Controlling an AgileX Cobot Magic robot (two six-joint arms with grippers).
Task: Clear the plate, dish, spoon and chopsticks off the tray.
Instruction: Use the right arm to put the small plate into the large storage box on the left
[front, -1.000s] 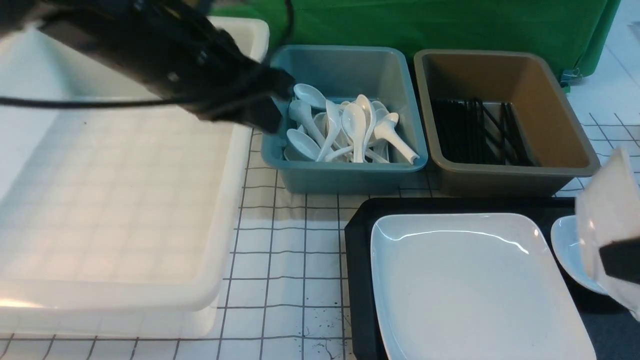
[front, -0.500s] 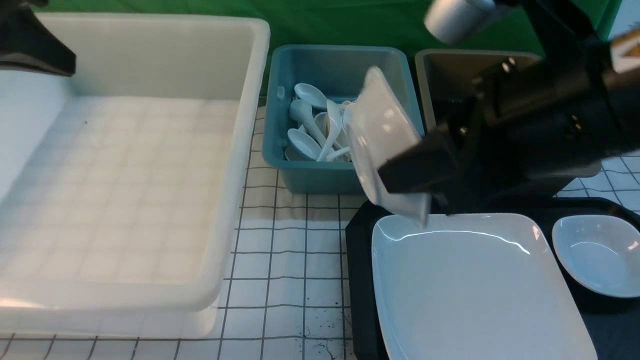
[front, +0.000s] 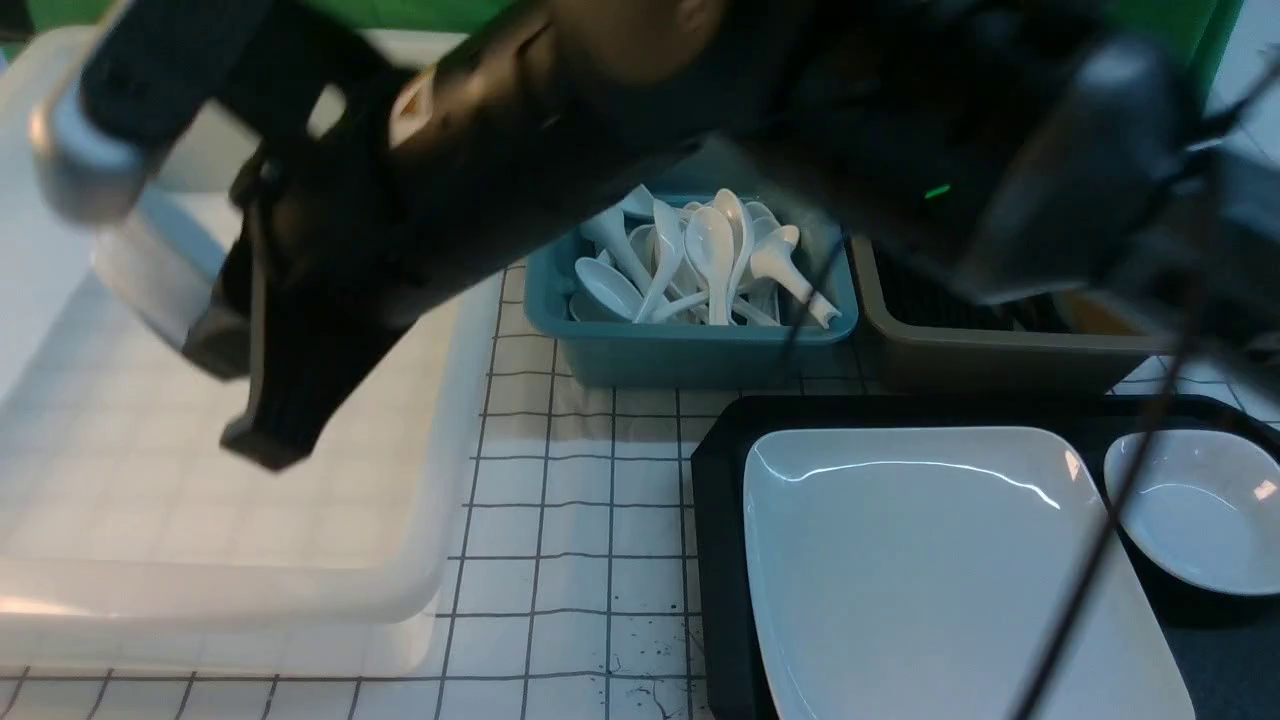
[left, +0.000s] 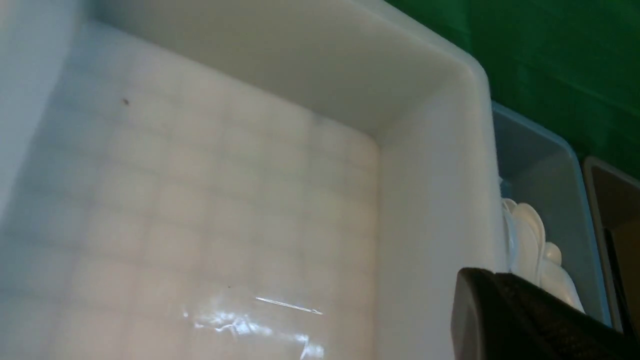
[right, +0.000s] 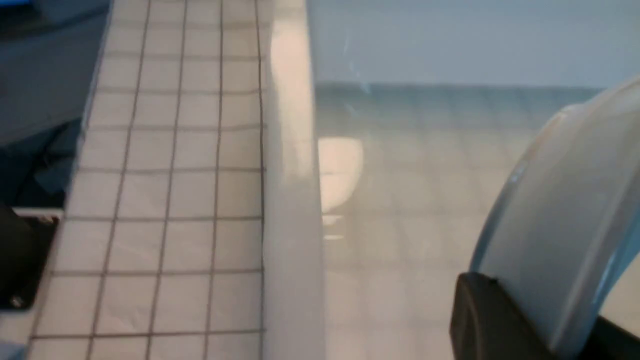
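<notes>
My right gripper (front: 232, 375) is shut on a small white dish (front: 152, 262), held on edge above the big white tub (front: 440, 450). The right wrist view shows the dish (right: 565, 210) clamped between the dark fingers (right: 492, 320) over the tub floor. The large white plate (front: 940, 570) lies on the black tray (front: 715, 520), with a second small dish (front: 1200, 520) to its right. Several white spoons (front: 700, 250) fill the teal tub (front: 690, 355). The chopsticks are hidden behind my right arm. In the left wrist view, my left gripper (left: 482, 287) is shut and empty over the white tub (left: 435, 175).
My right arm crosses the whole upper front view and covers most of the brown tub (front: 1000, 355). A gridded white cloth (front: 580, 520) lies between the white tub and the tray. A black cable (front: 1090, 570) hangs over the plate.
My right arm lifted the small dish from the tray's right end and swung it left across the tubs to above the white tub. The left arm drew back left, out of the front view.
</notes>
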